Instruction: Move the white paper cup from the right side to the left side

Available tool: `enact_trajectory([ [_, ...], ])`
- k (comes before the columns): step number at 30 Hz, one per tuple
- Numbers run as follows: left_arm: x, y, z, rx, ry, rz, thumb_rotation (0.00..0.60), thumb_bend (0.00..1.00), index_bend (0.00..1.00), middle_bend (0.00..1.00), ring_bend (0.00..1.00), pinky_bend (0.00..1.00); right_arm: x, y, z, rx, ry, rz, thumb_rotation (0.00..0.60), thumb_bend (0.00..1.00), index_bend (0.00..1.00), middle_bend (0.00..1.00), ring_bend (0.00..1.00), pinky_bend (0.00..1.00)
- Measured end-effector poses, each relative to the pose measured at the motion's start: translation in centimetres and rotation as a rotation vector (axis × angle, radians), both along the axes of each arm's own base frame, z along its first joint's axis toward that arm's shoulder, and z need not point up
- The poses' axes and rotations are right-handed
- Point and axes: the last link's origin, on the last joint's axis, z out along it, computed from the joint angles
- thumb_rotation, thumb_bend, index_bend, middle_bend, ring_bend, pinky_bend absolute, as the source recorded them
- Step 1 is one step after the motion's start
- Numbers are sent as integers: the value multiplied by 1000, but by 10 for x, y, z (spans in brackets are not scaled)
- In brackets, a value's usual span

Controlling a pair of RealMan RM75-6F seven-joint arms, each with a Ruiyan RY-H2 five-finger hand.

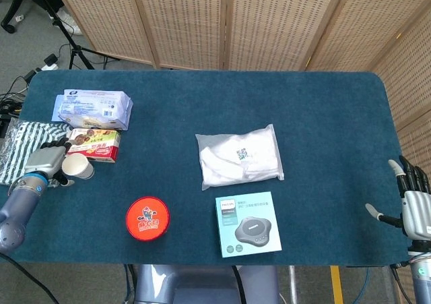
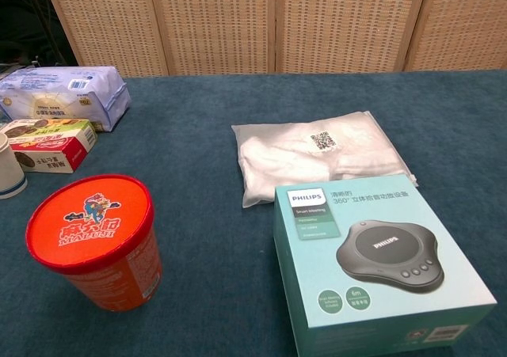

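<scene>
The white paper cup (image 1: 80, 168) stands upright on the blue table's left side, just in front of the cookie box (image 1: 94, 145). At the left edge of the chest view, the cup (image 2: 9, 167) shows with no fingers across its visible side. My left hand (image 1: 44, 162) sits right beside the cup on its left, with dark fingertips (image 1: 62, 179) close to the cup's base and nothing in its grasp. My right hand (image 1: 412, 203) hangs past the table's right edge, fingers spread and holding nothing.
A red-lidded tub (image 1: 147, 218) and a Philips speaker box (image 1: 248, 224) stand near the front edge. A white plastic pouch (image 1: 240, 156) lies mid-table. A tissue pack (image 1: 93, 108) and a striped bag (image 1: 23, 142) lie at the far left.
</scene>
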Motion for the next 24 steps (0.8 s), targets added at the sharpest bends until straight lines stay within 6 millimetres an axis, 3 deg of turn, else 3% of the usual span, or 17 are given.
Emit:
enact_trajectory([
  [12,55,-9,38,152,-206,-115,600,198,37,0,0,0,0,1,-2,22,22,4,600,184,81,0,0,0],
  [18,68,-40,51,278,-214,-258,600,191,37,0,0,0,2,0,-8,63,37,5,600,182,80,0,0,0],
  [24,53,-89,37,317,-197,-366,600,190,37,0,0,0,9,0,-17,100,80,31,600,184,81,0,0,0],
])
